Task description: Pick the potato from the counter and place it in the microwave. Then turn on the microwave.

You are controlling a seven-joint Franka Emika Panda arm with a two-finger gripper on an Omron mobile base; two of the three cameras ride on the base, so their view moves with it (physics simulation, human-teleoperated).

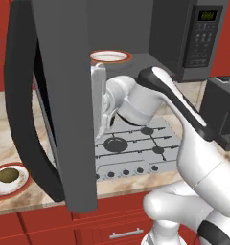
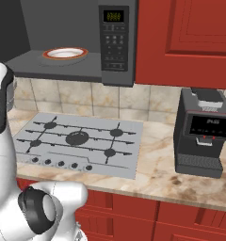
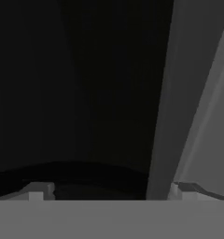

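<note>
The claw (image 3: 109, 189) is released, tips spread wide against the swung-out microwave (image 1: 193, 38) door's edge.

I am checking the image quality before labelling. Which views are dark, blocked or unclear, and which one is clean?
Hand view: very dark and low in contrast, close against a dark surface; gripper tips barely lit. Left base view: the open door of the microwave blocks the middle; the potato on its plate is evenly lit. Right base view: clean, flat lighting, cooktop sharp, no glare.
</note>
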